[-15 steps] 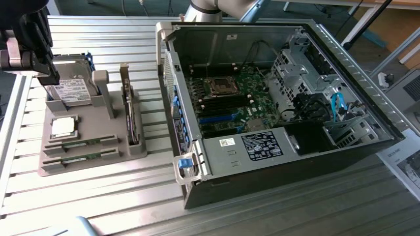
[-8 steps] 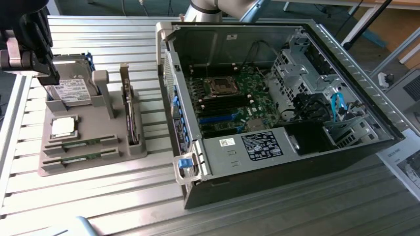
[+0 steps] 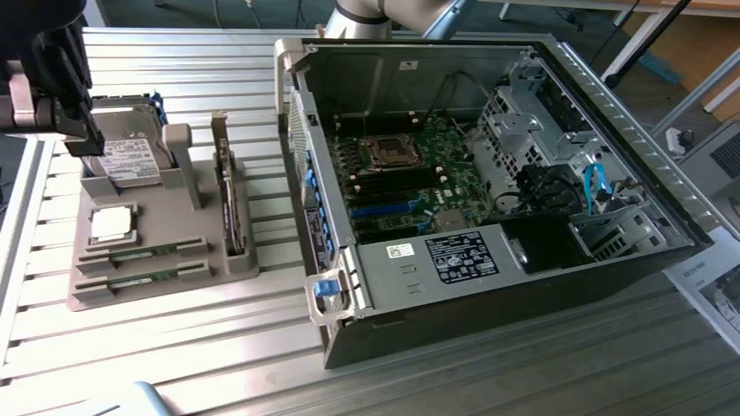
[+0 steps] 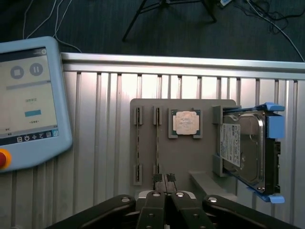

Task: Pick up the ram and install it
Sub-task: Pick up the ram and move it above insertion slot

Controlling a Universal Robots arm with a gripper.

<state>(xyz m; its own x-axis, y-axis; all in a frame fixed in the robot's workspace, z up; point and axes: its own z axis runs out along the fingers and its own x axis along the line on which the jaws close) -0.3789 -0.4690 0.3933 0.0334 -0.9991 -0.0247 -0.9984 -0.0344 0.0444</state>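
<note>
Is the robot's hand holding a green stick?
No, the hand is shut on nothing, while one ram stick and the other ram stick both lie in slots of the grey holder.

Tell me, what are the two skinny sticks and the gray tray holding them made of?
The ram and its twin look like thin green circuit board, matte, with small dark chips. The gray tray looks like dull plastic: even colour, no shine, though I can't be sure.
</note>
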